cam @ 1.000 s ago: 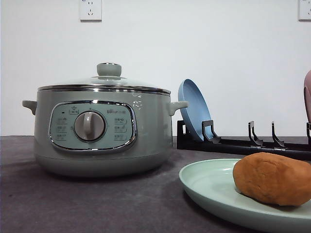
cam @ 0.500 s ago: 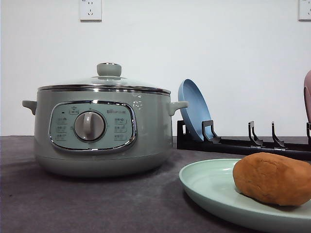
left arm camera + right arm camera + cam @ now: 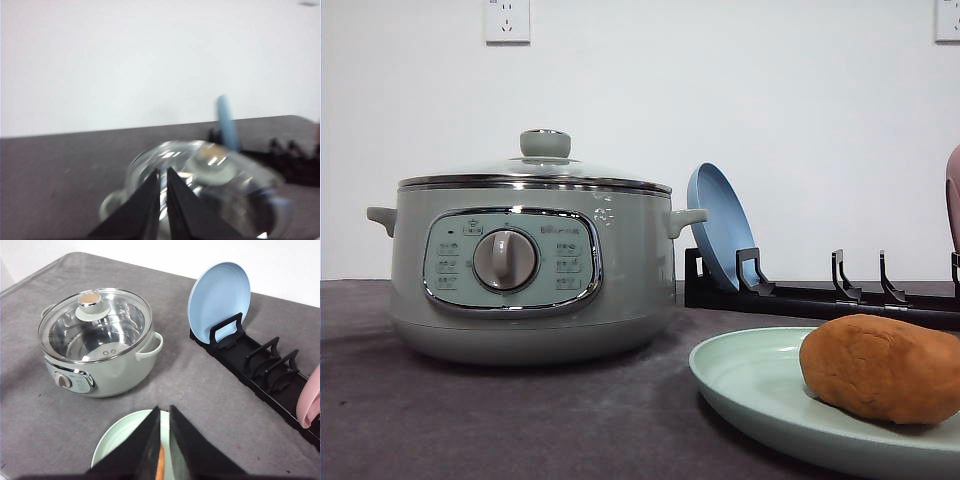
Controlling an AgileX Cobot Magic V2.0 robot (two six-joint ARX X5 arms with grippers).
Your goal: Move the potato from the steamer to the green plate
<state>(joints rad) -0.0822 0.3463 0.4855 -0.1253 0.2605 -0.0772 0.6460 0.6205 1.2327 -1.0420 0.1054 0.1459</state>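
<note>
resting: one potato (image 3: 882, 368) on one green plate (image 3: 750, 385); one lidded steamer (image 3: 530, 270); both grippers (image 3: 162, 175) (image 3: 164, 412) pressed together

steamer (image 3: 530, 270): glossy, glass lid | potato (image 3: 880, 368): matte | green plate (image 3: 750, 385): glossy

1. Blue plate (image 3: 718, 226) stands on edge in the end slot of the rack – leaning a little.
2. Black rack (image 3: 260, 371) runs along the back of the table, its other slots holding nothing but a pink item (image 3: 310, 402) at the far end – only partly in shot.
3. Grey cloth (image 3: 200, 385) covers the table.
4. Two wall sockets (image 3: 506, 20) sit high on the white wall (image 3: 800, 120).
</note>
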